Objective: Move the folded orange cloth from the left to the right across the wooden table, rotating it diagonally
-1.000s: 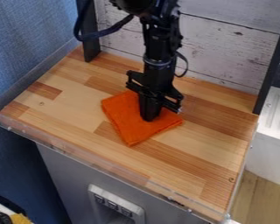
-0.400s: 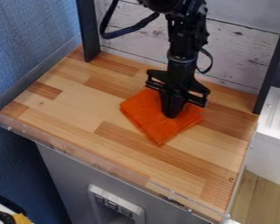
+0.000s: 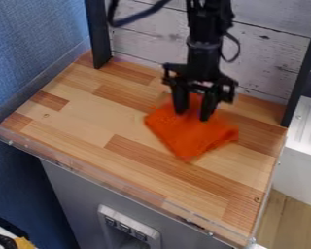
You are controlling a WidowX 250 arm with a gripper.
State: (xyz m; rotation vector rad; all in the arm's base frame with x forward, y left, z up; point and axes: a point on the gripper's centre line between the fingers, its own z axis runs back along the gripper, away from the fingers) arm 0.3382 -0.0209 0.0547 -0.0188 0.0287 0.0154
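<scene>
You have one orange cloth (image 3: 192, 137) on the counter (image 3: 93, 114), just right of the counter's middle as you look at it. It is soft, plain and bright, and looks folded into a rough square pad. You see it turned like a diamond, one corner pointing toward the counter's front edge. Its near part lies fairly flat; its far part looks rumpled, though blur hides the exact folds from you.
</scene>
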